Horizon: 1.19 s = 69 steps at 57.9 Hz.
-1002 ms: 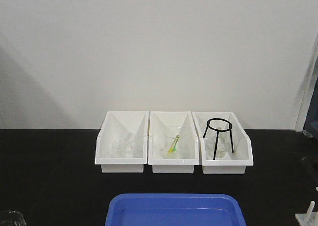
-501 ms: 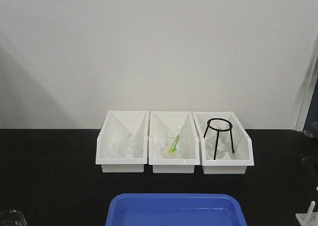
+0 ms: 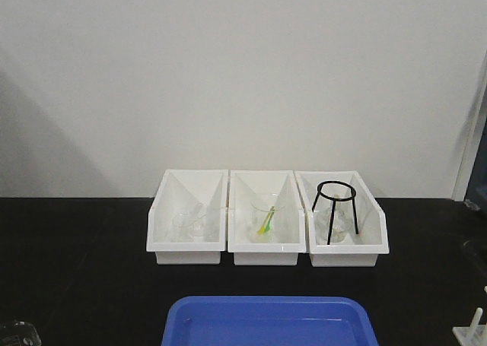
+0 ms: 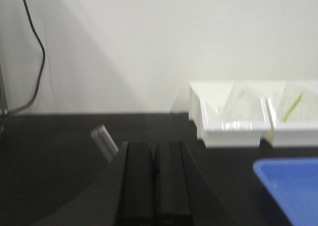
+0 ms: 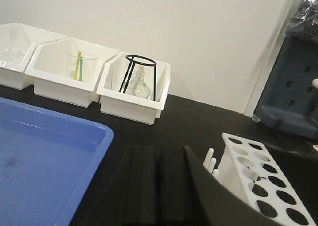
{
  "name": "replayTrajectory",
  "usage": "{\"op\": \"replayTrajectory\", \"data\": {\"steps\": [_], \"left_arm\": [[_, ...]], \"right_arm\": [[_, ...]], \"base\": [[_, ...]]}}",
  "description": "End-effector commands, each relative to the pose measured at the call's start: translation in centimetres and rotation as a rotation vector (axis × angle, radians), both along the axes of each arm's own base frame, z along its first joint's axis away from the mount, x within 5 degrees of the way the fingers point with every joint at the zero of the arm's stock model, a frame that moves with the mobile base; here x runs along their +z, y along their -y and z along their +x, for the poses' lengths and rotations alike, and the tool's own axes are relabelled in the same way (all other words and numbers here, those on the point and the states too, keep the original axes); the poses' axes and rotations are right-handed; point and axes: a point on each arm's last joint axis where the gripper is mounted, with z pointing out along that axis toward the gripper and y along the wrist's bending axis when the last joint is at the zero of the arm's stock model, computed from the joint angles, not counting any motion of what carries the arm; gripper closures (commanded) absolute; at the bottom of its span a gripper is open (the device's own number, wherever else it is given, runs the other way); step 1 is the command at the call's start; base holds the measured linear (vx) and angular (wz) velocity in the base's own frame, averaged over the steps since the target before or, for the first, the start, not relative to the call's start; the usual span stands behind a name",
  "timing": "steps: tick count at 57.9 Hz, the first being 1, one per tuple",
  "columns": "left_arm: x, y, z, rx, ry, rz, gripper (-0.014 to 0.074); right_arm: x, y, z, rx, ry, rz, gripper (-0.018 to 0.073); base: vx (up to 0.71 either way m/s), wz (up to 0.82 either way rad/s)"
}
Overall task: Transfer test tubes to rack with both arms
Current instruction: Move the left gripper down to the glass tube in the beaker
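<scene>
The left gripper (image 4: 154, 147) is hanging low over the black table (image 4: 54, 186) and pointing level toward the wall (image 4: 149, 47). Its two fingers are pressing flat together, leaving only a dark seam. A clear test tube (image 4: 104, 142) is slanting up just past its left shoulder. The tube's lower end is hiding behind the housing, so I cannot tell whether the two are touching. The right gripper (image 5: 158, 152) is sitting equally low and level, its fingers also meeting along a thin seam. The rack (image 5: 261, 188) is standing on the table just to its right, with short white pegs (image 5: 211, 161) rising along the side nearest the gripper. A blue tray (image 5: 49, 151) is lying on its left. Farther back, three white bins (image 3: 265, 256) are lining the wall. The left one is holding clear glassware, the middle one a beaker (image 3: 264, 213) with a yellow-green stick (image 3: 265, 224), and the right one a black tripod ring (image 3: 329, 224) over a flask (image 5: 136, 87).
</scene>
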Motion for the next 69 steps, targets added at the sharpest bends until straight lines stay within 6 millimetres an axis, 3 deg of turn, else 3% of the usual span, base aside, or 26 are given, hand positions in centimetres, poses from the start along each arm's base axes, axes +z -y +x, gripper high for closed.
{"op": "replayTrajectory", "data": {"steps": [1,2,3,14,26,32,40,51,69], "left_arm": [[1.1,-0.1,-0.3,0.012,0.177,-0.022,0.0617],[1.3,-0.1,-0.3,0.011,0.191,-0.029,0.0617],[2.8,-0.3,-0.9,0.022,0.377,-0.044,0.0617],[5.0,-0.3,-1.4,0.017,0.392,-0.046,0.0617],[11.2,-0.1,-1.4,0.012,0.254,0.028,0.0617],[14.0,0.0,0.5,0.013,0.166,0.071,0.0617],[16.4,0.2,3.8,0.009,0.078,0.078,0.0617],[16.5,0.3,7.3,0.004,-0.021,0.079,0.0617],[15.5,0.3,9.0,0.001,-0.095,0.083,0.061]], "right_arm": [[0.8,-0.1,0.0,0.007,0.114,-0.02,0.0566],[0.8,-0.1,0.0,0.008,0.123,-0.019,0.0566],[2.8,-0.2,-0.5,0.03,0.336,0.035,0.0566],[6.7,-0.1,-1.7,0.062,0.542,0.162,0.0566],[13.2,0.0,-2.6,0.041,0.462,0.154,0.0566],[16.4,0.0,-1.9,0.03,0.402,0.139,0.0566],[19.0,-0.1,0.7,0.025,0.335,0.136,0.0566],[19.4,-0.3,4.3,0.026,0.276,0.142,0.0566],[19.0,-0.4,5.6,0.033,0.239,0.233,0.0566]], "base": [[0.0,0.0],[0.0,0.0],[0.0,0.0],[0.0,0.0],[0.0,0.0],[0.0,0.0],[0.0,0.0],[0.0,0.0],[0.0,0.0]]}}
